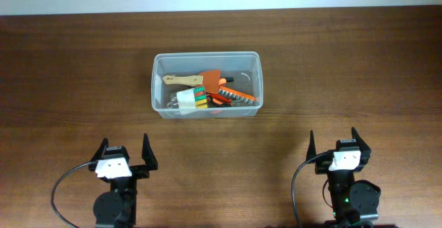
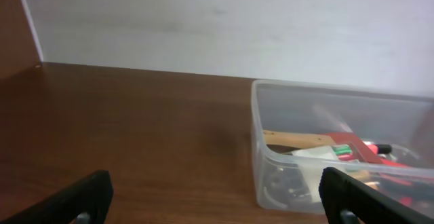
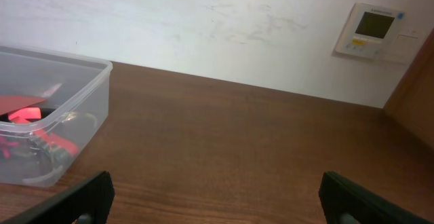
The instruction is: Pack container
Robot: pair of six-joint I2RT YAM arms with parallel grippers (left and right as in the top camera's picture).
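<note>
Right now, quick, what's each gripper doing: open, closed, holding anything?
Left gripper: open, holding nothing.
Right gripper: open, holding nothing.

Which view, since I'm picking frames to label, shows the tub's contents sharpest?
Overhead: evenly lit, tools in the container crisp. Left wrist: soft, contents hazy behind its wall. Right wrist: container cropped at the edge, contents smeared.
</note>
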